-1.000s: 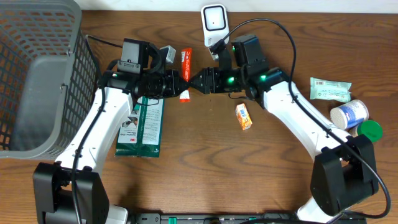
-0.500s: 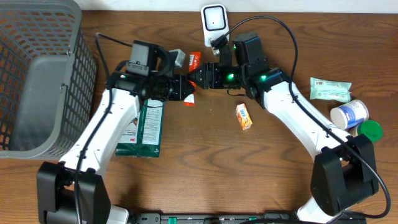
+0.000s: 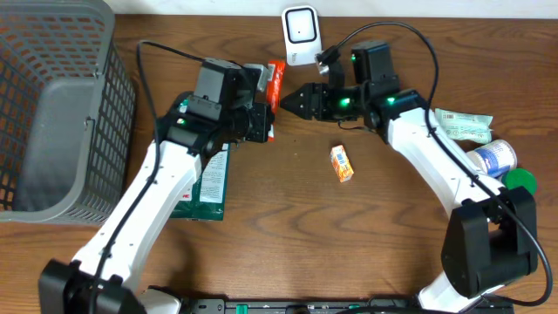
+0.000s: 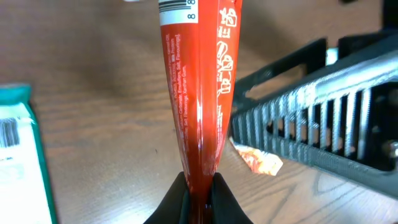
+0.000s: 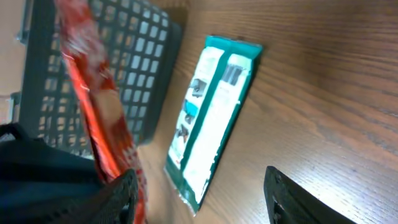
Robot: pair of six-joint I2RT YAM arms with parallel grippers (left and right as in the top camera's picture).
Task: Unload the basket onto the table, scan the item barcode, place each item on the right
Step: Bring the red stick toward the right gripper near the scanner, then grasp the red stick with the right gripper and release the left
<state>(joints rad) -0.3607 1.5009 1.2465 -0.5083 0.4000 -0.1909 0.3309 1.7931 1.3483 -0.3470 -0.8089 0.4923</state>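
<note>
My left gripper (image 4: pixel 199 194) is shut on the lower end of a long red packet (image 4: pixel 200 93), which stands up from the jaws with its barcode (image 4: pixel 177 9) at the far end. From overhead the left gripper (image 3: pixel 264 118) holds the red packet (image 3: pixel 275 77) just left of and below the white scanner (image 3: pixel 299 33). To the right of the packet, my right gripper (image 3: pixel 288 102) is open. In the right wrist view the right gripper (image 5: pixel 205 199) has nothing between its fingers, and the red packet (image 5: pixel 93 112) passes beside the left finger.
A grey basket (image 3: pixel 52 113) fills the left side. A green packet (image 3: pixel 205 179) lies under the left arm. A small orange box (image 3: pixel 342 163) sits mid-table. At the right are a pale green packet (image 3: pixel 462 125), a white bottle (image 3: pixel 490 160) and a green lid (image 3: pixel 520 181).
My left gripper has carried the red packet back and right, toward the scanner. The right gripper, which met the packet a second ago, has drawn away to the right.
</note>
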